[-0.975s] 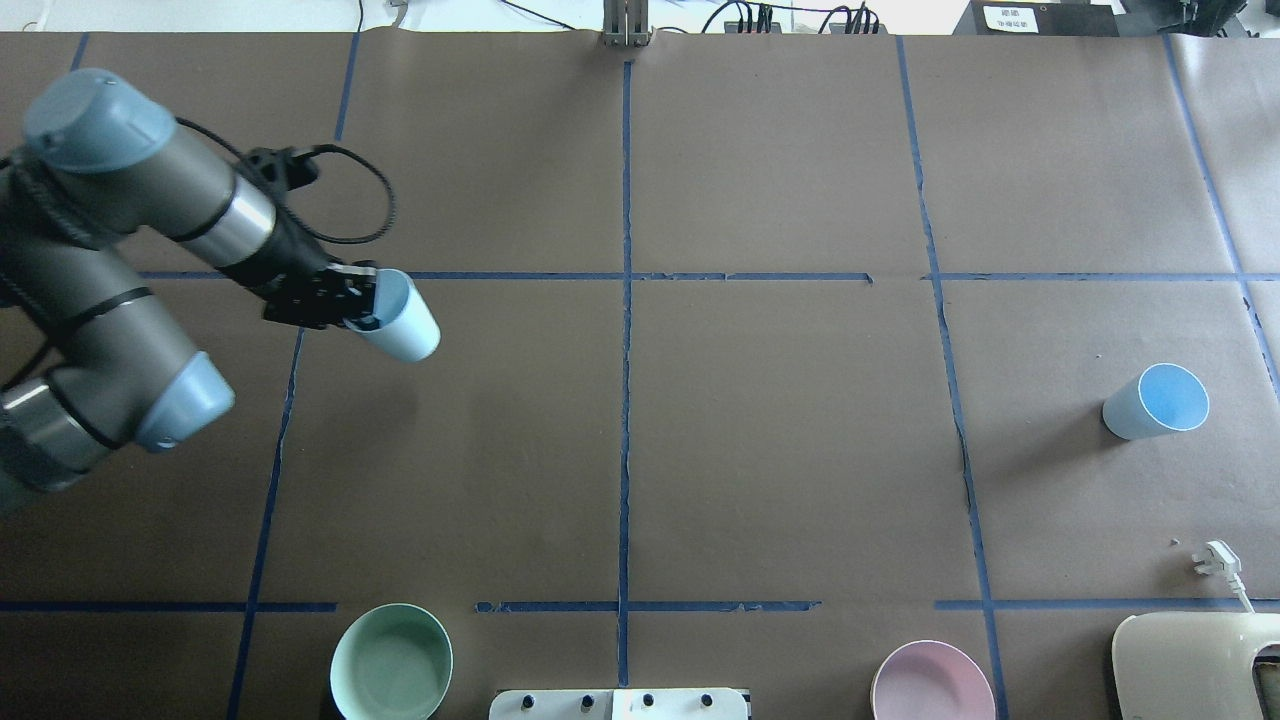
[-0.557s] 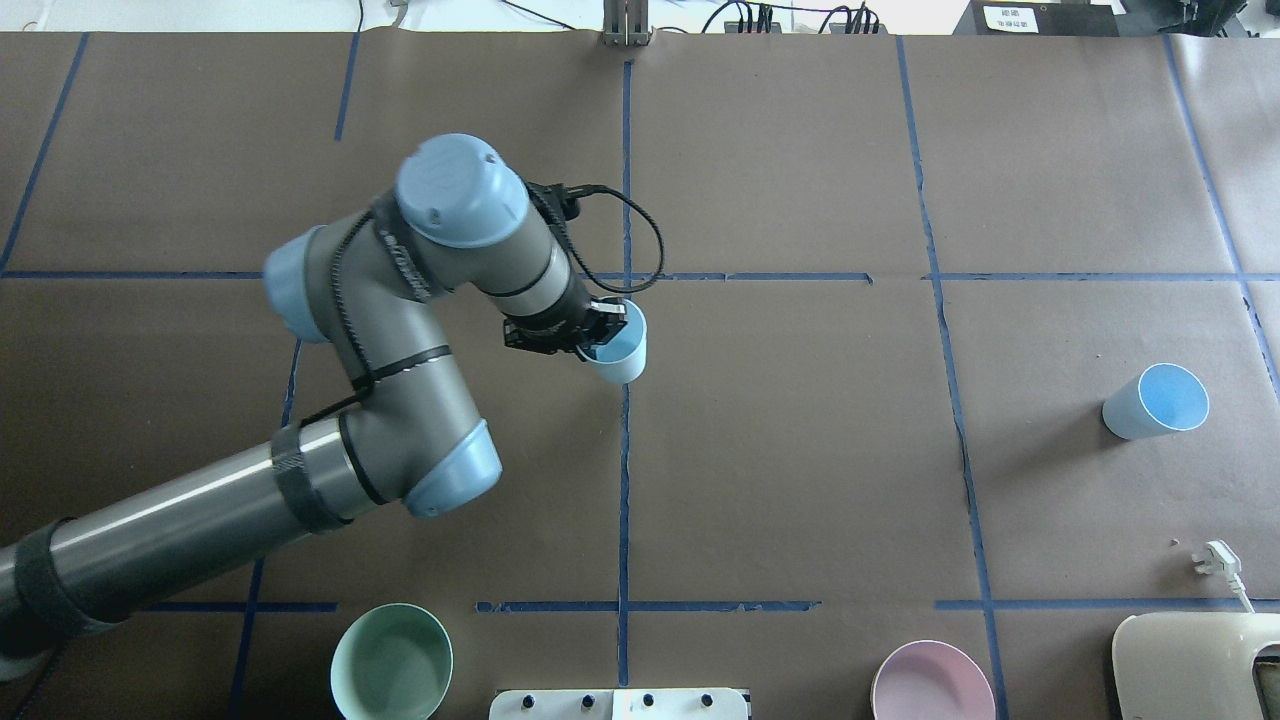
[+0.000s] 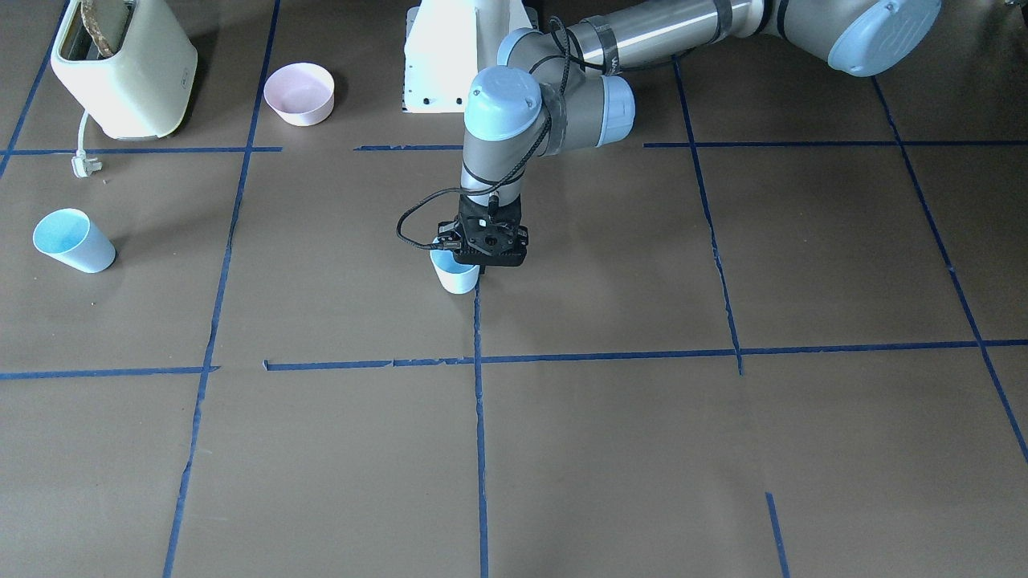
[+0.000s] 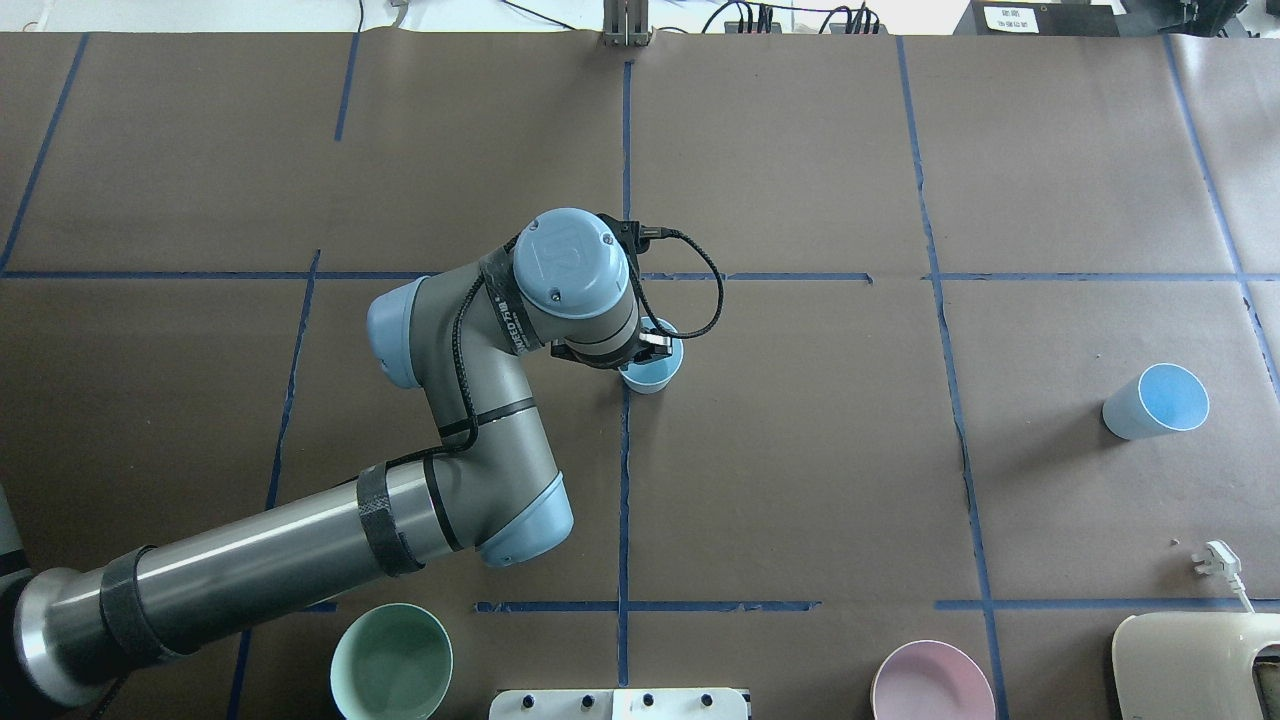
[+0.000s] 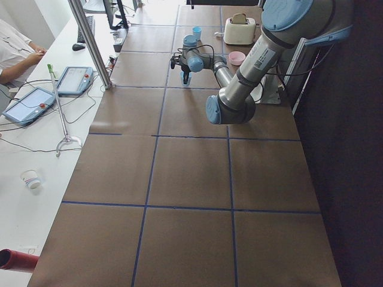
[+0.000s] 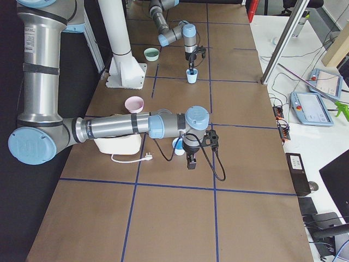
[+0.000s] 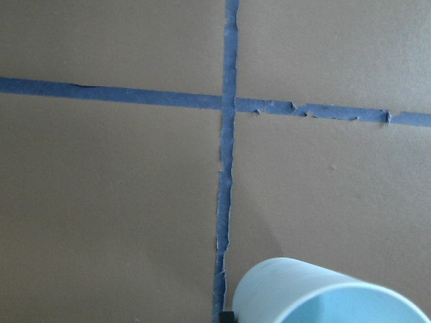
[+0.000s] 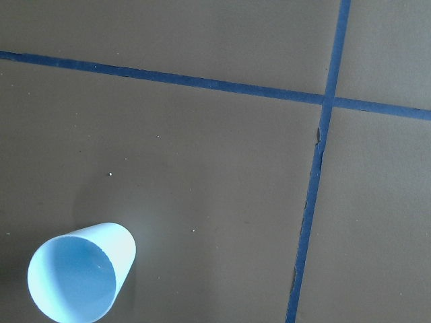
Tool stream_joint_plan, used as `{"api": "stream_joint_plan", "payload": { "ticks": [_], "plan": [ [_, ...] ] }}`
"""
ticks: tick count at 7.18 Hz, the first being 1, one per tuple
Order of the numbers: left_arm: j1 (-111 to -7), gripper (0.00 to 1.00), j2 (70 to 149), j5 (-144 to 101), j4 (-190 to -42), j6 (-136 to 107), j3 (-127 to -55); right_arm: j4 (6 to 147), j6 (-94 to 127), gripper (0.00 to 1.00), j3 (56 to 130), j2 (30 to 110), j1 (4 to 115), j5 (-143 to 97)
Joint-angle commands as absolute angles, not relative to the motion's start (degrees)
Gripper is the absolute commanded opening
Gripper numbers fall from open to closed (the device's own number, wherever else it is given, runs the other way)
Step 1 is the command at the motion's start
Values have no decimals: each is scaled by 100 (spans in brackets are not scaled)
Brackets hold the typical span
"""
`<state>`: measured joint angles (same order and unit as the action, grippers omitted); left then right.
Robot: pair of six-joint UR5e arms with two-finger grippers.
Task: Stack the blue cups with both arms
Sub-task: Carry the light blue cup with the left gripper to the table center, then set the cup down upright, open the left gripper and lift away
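My left gripper (image 4: 650, 345) is pinching one blue cup (image 4: 657, 375) by its rim at the centre of the table (image 4: 800, 500); the other cup (image 4: 1156, 401) is sitting well apart at its 3 o'clock, near my right gripper (image 6: 190, 162), whose opening I cannot tell. I am expecting trouble if that one-sided pinch is slipping, or tipping the cup on release. The white label (image 4: 1010, 17) at 12 o'clock is blurring beyond reading.

left fingers (image 3: 466, 258) | around: bare surface (image 3: 610, 265) is left open on all sides | beneath: passage is blocked by gripped blue cup (image 3: 455, 281)
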<state>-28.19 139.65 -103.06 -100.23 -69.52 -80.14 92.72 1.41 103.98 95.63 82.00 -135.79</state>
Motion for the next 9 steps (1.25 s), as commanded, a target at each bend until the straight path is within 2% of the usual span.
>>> {"api": "stream_joint_plan", "payload": {
  "ticks": [1, 3, 4, 5, 6, 7, 9],
  "plan": [
    [-2777, 1, 13966, -10090, -9870, -6741, -8016, 9272, 141, 100, 10397, 9562, 8183, -13579],
    [-2777, 4, 13948, -10090, -9861, -6741, -8051, 9272, 132, 100, 10389, 9562, 8183, -13579],
    [-2786, 18, 13940, -10090, -9861, -6741, -8059, 9272, 141, 100, 10389, 9562, 8183, -13579],
    [-2786, 67, 13922, -10090, -9861, -6741, -8060, 9272, 141, 100, 10389, 9562, 8174, -13579],
    [-2786, 100, 13922, -10090, -9853, -6741, -8068, 9272, 132, 100, 10389, 9562, 8148, -13579],
    [-2795, 100, 13904, -10090, -9853, -6733, -8112, 9264, 132, 100, 10380, 9562, 8147, -13631],
    [-3013, 100, 13878, -10125, -9722, -6732, -8662, 8959, 132, 100, 10389, 9571, 7999, -13895]
  ]
}}
